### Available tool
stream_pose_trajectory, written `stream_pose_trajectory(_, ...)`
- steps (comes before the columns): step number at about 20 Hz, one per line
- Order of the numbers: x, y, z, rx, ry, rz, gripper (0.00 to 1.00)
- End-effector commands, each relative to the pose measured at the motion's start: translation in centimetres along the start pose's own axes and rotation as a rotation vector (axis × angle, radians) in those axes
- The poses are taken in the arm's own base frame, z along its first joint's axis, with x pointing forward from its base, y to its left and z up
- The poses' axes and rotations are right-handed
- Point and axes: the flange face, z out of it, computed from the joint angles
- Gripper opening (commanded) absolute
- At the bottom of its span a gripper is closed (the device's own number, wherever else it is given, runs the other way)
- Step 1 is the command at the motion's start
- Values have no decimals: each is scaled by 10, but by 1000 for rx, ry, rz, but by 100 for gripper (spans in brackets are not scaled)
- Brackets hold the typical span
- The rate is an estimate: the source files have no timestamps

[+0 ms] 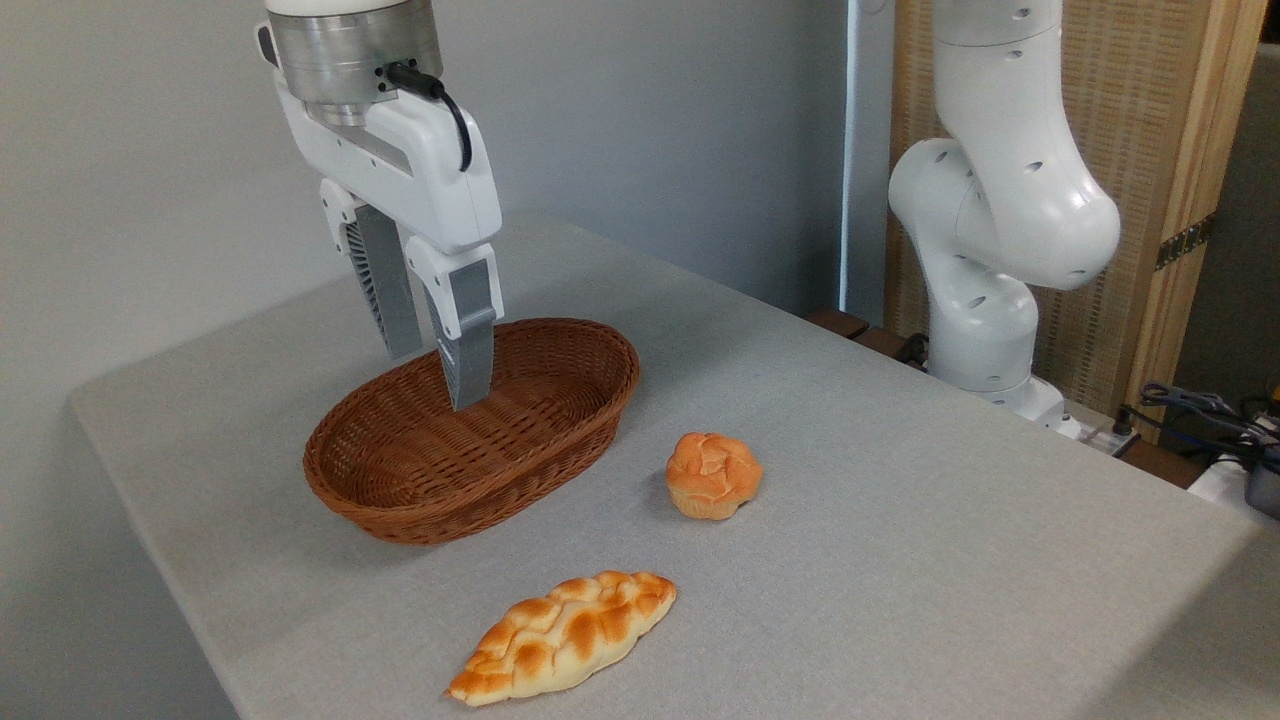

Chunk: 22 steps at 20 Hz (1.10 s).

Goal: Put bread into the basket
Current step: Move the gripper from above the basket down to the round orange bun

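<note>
**Bun not yet picked up; pincer empty above basket**

Nearest the front edge of the grey cloth-covered counter lies a long, flat braided golden loaf, not the item required. Behind it, towards the middle of the counter, the small round muffin-shaped bun with an orange-golden knotted top sits upright on the bare surface, just to the right of the oval brown woven wicker basket and not touching it. The basket holds nothing. Above its middle hangs the white-and-grey two-finger pincer, fingers pointing down, fully spread and holding nothing. The arm's white base stands off the far right edge.

Assessment: the task stands at the approach step, with no grasp made. The next move calls for travel rightwards past the basket rim, then a descent over the bun.
</note>
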Motion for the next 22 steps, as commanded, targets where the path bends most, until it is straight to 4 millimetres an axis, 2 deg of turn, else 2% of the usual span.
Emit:
stream_pose_trajectory(1,-11,7,4,-44,5,-35,100)
stream_pose_trajectory(5,-10,11,15,-59,-13,-26,100)
stream_pose_trajectory(7,-26,23,14,-66,-10,-21,100)
stream_pose_trajectory(10,-57,42,26,-63,23,-13,100)
stream_pose_trajectory(13,-63,60,44,-55,28,16,100)
stream_pose_trajectory(16,-88,76,61,-61,30,222,100)
stream_pose_trajectory(22,-118,90,111,-144,-13,608,100)
